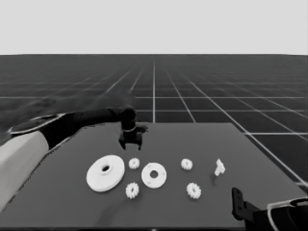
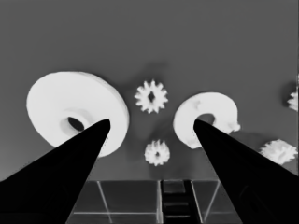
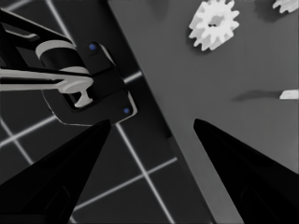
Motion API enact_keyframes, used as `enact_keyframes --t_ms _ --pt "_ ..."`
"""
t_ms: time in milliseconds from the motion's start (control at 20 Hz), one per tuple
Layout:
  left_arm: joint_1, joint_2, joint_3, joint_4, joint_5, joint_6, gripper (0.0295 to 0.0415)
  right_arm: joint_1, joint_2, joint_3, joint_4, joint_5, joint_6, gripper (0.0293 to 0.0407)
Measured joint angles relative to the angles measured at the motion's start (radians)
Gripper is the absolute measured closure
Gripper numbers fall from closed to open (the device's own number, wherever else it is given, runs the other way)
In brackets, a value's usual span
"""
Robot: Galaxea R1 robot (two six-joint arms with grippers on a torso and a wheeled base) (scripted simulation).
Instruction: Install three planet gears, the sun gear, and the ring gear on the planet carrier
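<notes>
Head view, left arm: we see the left gripper (image 1: 131,143) hanging over the far half of the table (image 1: 269,183), just beyond the row of white parts, fingers spread and holding nothing.
Head view, parts: the larger round part (image 1: 105,173) lies at the left; the smaller round part (image 1: 154,175) lies just right of it, still bare. Four gears sit loose around it: one (image 1: 134,163) between the two round parts on the far side, one (image 1: 132,190) between them on the near side, one (image 1: 186,164) to the right and one (image 1: 194,190) right and nearer.
Head view, odd bit: a thin white piece (image 1: 219,167) stands further right.
Head view, right arm: the right gripper (image 1: 237,204) waits at the lower right corner.
Left wrist view: our open fingers (image 2: 91,140) frame both round parts, with two gears in the gap.
Right wrist view: the fingers (image 3: 84,154) are apart and empty above the table corner; two gears lie nearby.
Risk: we judge nothing is installed yet. With gears so close to the round parts, a descending finger could nudge a neighbour, or pinch a gear off-centre so it tilts and slips.
</notes>
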Motion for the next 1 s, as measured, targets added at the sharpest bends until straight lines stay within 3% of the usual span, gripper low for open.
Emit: enact_keyframes --t_ms 50,150,450,550,950,1000 --pt "0.116 0.015 -0.046 0.081 -0.042 0.02 0.0326 0.0 0.0 0.0 0.0 0.0 0.0 0.0315" --pt "0.211 0.052 -0.149 0.143 -0.095 0.071 0.0326 0.0 0.0 0.0 0.0 0.0 0.0 0.0315" --pt "0.24 0.078 -0.215 0.157 -0.119 0.11 0.0332 0.0 0.0 0.0 0.0 0.0 0.0 0.0315" --pt "0.24 0.08 -0.221 0.162 -0.124 0.11 0.0398 0.0 0.0 0.0 0.0 0.0 0.0 0.0315" --pt "0.245 0.082 -0.226 0.166 -0.129 0.11 0.0398 0.0 0.0 0.0 0.0 0.0 0.0 0.0315" --pt "0.151 0.009 -0.034 0.068 -0.023 0.014 0.0398 0.0 0.0 0.0 0.0 0.0 0.0 0.0315"
